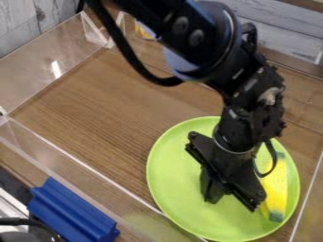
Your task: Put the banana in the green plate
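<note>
The banana (277, 195), small and yellow with a dark tip, lies on the right side of the green plate (171, 165), close to its rim. The plate rests on the wooden table at the lower right. My gripper (225, 194) points down over the middle of the plate, just left of the banana. Its dark fingers read as shut with nothing between them. I cannot tell whether a finger still touches the banana. The black arm hides part of the plate's far side.
A blue block (70, 216) lies at the lower left, outside a clear acrylic wall (51, 71) that runs along the table's left side. A yellow item (149, 33) sits at the back behind the arm.
</note>
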Controlling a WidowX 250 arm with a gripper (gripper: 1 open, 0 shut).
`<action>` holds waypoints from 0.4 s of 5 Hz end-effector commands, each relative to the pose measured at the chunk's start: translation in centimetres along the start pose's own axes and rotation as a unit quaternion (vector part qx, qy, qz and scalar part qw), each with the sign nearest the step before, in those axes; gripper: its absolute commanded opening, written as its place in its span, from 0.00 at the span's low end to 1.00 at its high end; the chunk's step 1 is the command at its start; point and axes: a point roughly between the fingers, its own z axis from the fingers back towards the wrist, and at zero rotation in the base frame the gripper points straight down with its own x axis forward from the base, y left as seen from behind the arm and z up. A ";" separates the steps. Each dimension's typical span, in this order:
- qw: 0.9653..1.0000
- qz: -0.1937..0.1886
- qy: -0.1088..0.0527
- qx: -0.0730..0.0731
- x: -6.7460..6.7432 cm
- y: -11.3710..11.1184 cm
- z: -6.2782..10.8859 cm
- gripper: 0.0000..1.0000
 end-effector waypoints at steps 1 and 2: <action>1.000 0.004 -0.027 -0.006 1.1 0.2 1.8 0.00; 1.000 0.007 -0.025 -0.007 1.3 0.4 2.0 1.00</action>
